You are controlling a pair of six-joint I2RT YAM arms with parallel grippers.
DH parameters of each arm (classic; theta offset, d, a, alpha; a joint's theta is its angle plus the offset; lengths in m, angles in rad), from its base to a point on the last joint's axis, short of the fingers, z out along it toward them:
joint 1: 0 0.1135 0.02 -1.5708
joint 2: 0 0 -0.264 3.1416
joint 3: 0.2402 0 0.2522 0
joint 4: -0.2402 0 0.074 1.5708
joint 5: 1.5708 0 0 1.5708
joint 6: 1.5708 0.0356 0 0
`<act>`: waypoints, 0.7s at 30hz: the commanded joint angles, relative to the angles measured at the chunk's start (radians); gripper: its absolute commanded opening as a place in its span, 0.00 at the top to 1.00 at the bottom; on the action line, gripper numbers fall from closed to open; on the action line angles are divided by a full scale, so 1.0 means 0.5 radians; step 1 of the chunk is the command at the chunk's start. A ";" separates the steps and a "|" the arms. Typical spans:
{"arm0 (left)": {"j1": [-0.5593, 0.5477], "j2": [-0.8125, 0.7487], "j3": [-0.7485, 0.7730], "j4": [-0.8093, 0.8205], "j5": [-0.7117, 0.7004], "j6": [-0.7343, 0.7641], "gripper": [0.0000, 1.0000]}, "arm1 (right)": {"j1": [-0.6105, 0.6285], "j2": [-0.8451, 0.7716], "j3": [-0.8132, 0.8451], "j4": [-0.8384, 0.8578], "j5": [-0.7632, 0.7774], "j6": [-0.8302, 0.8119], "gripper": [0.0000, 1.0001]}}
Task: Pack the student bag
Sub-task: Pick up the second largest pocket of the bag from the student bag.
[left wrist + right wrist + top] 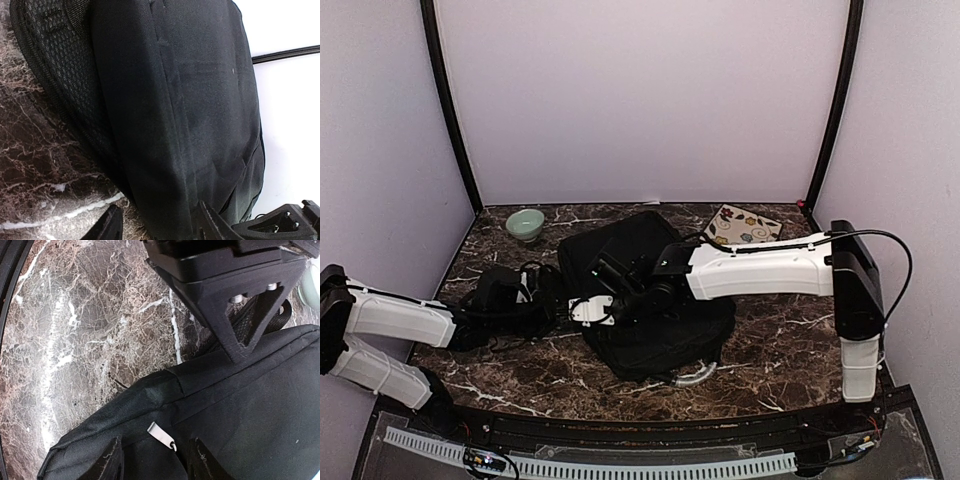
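Stock on your marble table [780, 350], nearest item first.

1. Curved clear piece [695, 376]: it sticks out from under the near edge of the bag. You cannot tell what it is.

2. Student bag [665, 335]: black cloth, lying flat mid-table, and the largest item you have here. Its straps trail off to the left. Your right wrist view shows a seam with a silver zip pull [162, 435] lying on the cloth. No view shows you the inside, so its contents cannot be listed.

3. Left gripper [160, 205]: it sits low at the bag's left side. The jaws stand well apart, astride a rounded edge of the bag, with one finger over the marble and the other against the black cloth. You cannot tell whether they pinch the cloth.

4. Right gripper [155, 442]: reached across over the bag. The jaws are parted above the cloth with the zip pull just ahead, between the fingertips, and they hold nothing.

5. Bowl [525, 224]: pale green, upright, at the far left and apart from the bag. Its contents are too small for you to tell.

6. Patterned card [743, 226]: flat at the far right, near the back wall.
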 commanded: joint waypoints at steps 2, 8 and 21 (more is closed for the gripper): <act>0.008 -0.025 -0.036 0.071 -0.003 -0.006 0.48 | 0.048 0.059 0.037 0.052 0.050 -0.019 0.58; 0.008 0.003 -0.043 0.107 0.012 -0.014 0.49 | 0.067 0.114 0.039 0.090 0.148 0.000 0.63; 0.008 0.005 -0.064 0.127 0.013 -0.025 0.49 | 0.067 0.223 0.138 0.088 0.324 0.102 0.75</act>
